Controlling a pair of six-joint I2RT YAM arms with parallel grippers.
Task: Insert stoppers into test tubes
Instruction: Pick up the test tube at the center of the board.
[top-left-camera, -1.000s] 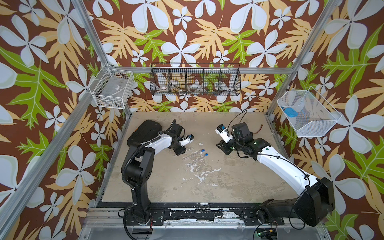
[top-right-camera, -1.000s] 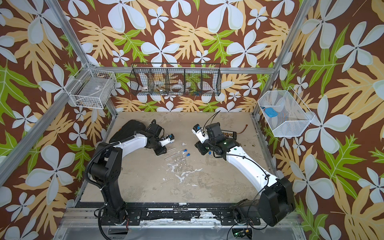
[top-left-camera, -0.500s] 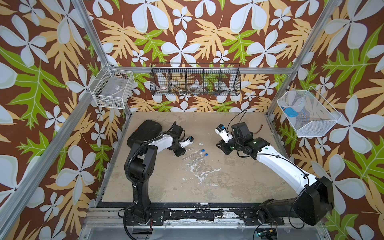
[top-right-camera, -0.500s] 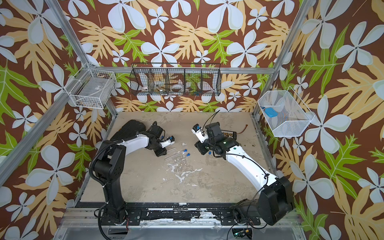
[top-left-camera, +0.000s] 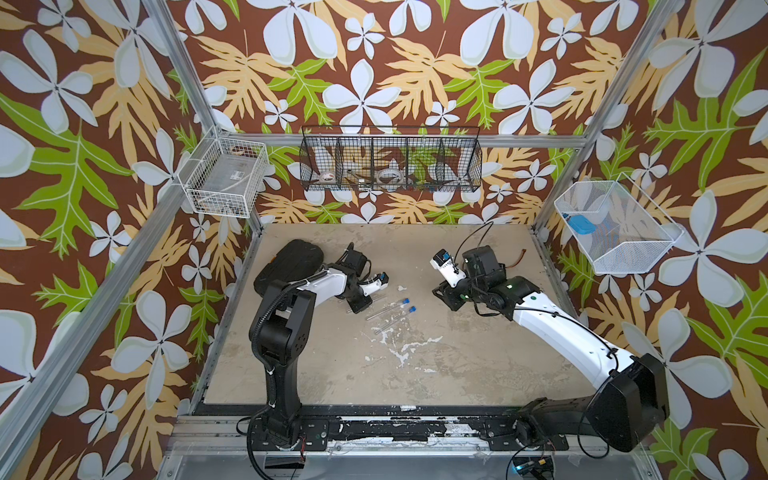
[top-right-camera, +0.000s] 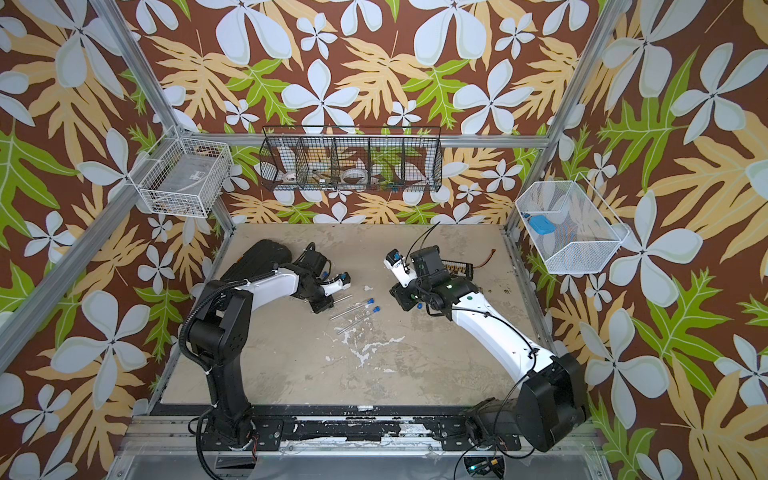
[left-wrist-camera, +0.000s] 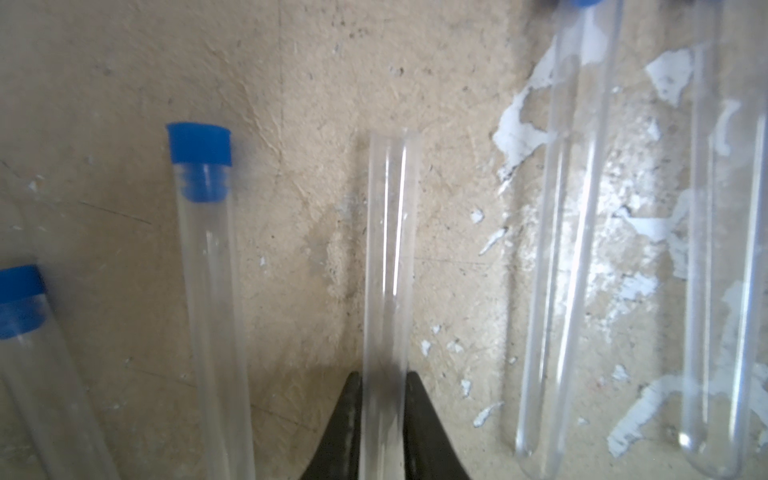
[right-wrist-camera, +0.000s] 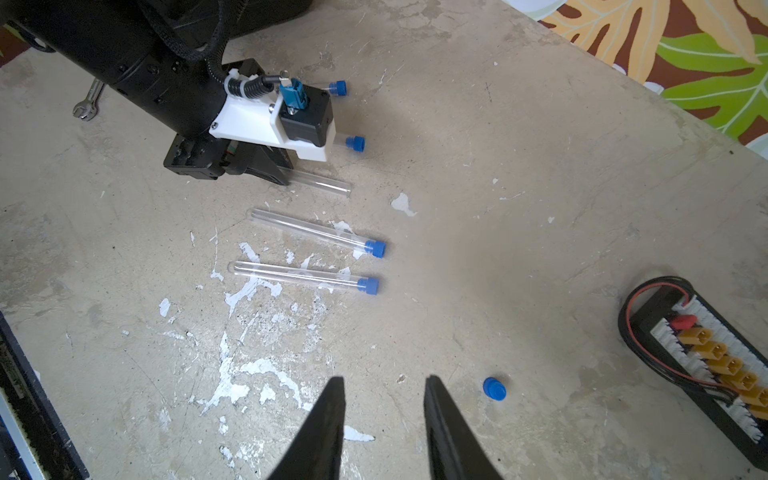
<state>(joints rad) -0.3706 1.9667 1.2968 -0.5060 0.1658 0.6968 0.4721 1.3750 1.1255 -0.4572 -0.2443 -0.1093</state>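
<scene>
My left gripper (left-wrist-camera: 383, 399) is shut on an unstoppered test tube (left-wrist-camera: 388, 257) lying on the table; its open mouth points away from the fingers. In the left wrist view a stoppered tube (left-wrist-camera: 208, 291) with its blue stopper (left-wrist-camera: 199, 143) lies on one side, and two more tubes (left-wrist-camera: 569, 249) on the other. The right wrist view shows the left gripper (right-wrist-camera: 286, 176) on that open tube (right-wrist-camera: 324, 183), and two stoppered tubes (right-wrist-camera: 316, 232) beside it. My right gripper (right-wrist-camera: 384, 384) is open and empty over bare table. A loose stopper (right-wrist-camera: 494, 388) lies just beside one of its fingers.
A grey wrench (right-wrist-camera: 87, 104) lies behind the left arm. A black connector board (right-wrist-camera: 715, 361) with yellow plugs sits at the back right. Wire baskets (top-left-camera: 388, 160) hang on the walls. White paint flecks (right-wrist-camera: 249, 365) mark the tabletop.
The left gripper has closed onto the open tube. The right arm has not moved.
</scene>
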